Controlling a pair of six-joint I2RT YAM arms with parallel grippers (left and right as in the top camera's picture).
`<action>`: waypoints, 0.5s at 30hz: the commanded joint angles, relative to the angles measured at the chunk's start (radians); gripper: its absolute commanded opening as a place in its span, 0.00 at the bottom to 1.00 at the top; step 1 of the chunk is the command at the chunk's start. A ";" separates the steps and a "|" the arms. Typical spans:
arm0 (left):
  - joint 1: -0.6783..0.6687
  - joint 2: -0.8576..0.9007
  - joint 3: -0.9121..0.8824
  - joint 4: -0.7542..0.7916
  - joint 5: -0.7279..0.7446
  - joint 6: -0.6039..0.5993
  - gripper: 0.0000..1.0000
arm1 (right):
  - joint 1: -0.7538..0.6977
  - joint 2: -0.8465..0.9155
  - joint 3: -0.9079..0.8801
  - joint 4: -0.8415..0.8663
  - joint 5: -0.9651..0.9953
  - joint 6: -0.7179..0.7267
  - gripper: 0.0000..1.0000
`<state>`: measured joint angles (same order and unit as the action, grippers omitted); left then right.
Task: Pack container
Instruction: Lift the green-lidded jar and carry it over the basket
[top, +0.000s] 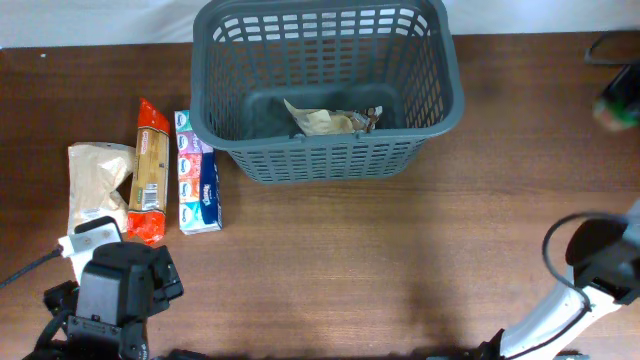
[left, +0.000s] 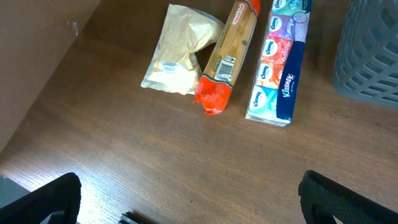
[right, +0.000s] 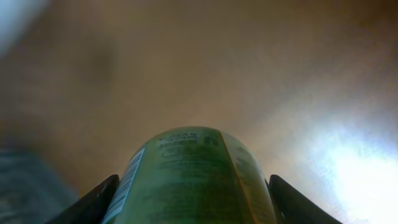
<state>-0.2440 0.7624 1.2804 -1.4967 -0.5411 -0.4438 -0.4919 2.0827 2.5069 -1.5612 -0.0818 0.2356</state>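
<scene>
The dark grey basket (top: 325, 160) stands at the back middle of the table, and its corner shows in the left wrist view (left: 370, 56). A crumpled beige packet (top: 325, 122) lies inside it. My right gripper (right: 193, 205) is shut on a green-labelled jar (right: 189, 177), held above the wood. The jar shows as a blurred green shape at the right edge of the overhead view (top: 618, 100). My left gripper (left: 193, 211) is open and empty, high over bare wood at the front left, near the groceries.
Left of the basket lie a tissue multipack (top: 197, 172) (left: 277, 62), a spaghetti packet with red ends (top: 150, 170) (left: 227, 56) and a beige bag (top: 95, 180) (left: 177, 50). The right arm's white link (top: 560, 310) is at the front right.
</scene>
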 joint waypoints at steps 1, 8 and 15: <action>-0.002 0.002 0.010 0.000 0.003 -0.012 1.00 | 0.053 -0.075 0.218 -0.027 -0.159 0.005 0.04; -0.002 0.002 0.010 0.000 0.003 -0.012 1.00 | 0.205 -0.086 0.564 0.028 -0.440 0.015 0.04; -0.002 0.002 0.010 0.000 0.003 -0.012 1.00 | 0.449 -0.080 0.626 0.136 -0.445 0.106 0.04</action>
<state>-0.2440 0.7624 1.2808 -1.4967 -0.5411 -0.4438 -0.1162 1.9942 3.1317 -1.4467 -0.4801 0.3031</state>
